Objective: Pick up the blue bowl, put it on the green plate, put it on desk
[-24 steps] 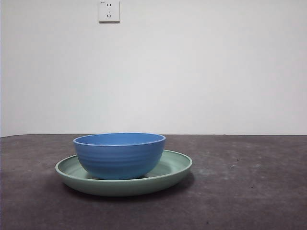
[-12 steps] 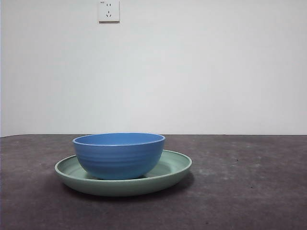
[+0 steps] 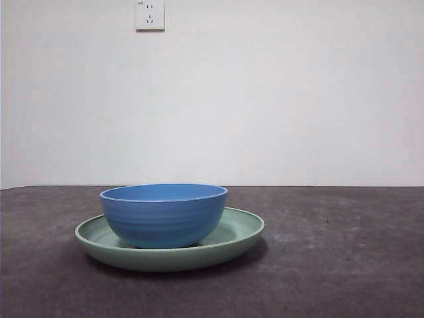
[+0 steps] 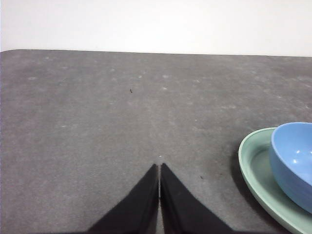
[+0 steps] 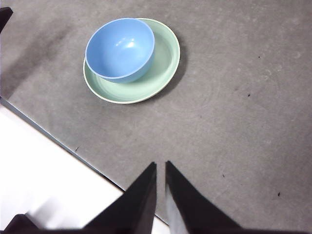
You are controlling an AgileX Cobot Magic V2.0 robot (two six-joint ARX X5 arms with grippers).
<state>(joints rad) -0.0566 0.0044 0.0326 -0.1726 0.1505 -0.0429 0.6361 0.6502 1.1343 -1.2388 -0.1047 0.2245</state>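
Blue bowl [image 3: 163, 215]: upright inside the green plate [image 3: 235, 233], resting on the plate's floor, set toward the plate's left side in the front view; its rim stands well above the plate's rim.
Green plate: flat on the desk [image 3: 344, 252], left of centre in the front view; free rim shows on both sides of the bowl, more on the right.
Left gripper [image 4: 159, 168]: low over bare desk [image 4: 97, 126], jaws pressed together to a hairline seam, holding nothing; bowl [image 4: 295, 163] and plate [image 4: 253, 165] lie off to one side of its tips, apart from them, cut by the picture's edge.
Right gripper [image 5: 161, 165]: high above the desk [image 5: 234, 97], near the table's edge, jaws nearly together with only a thin slit between them, holding nothing; bowl [image 5: 120, 48] and plate [image 5: 163, 63] lie well apart from its tips, ahead of them and off to one side.
Front view only: the bowl's ridged outer wall, the plate's shallow profile, a white wall socket [image 3: 150, 14] above; neither gripper appears.
Right wrist view only: the bowl's bare interior from above, the plate's full round outline, the bowl sitting off-centre against one side of the plate, the pale floor beyond the desk's edge.
Left wrist view only: the wide stretch of desk on the far side of the plate from the right gripper, up to the wall.
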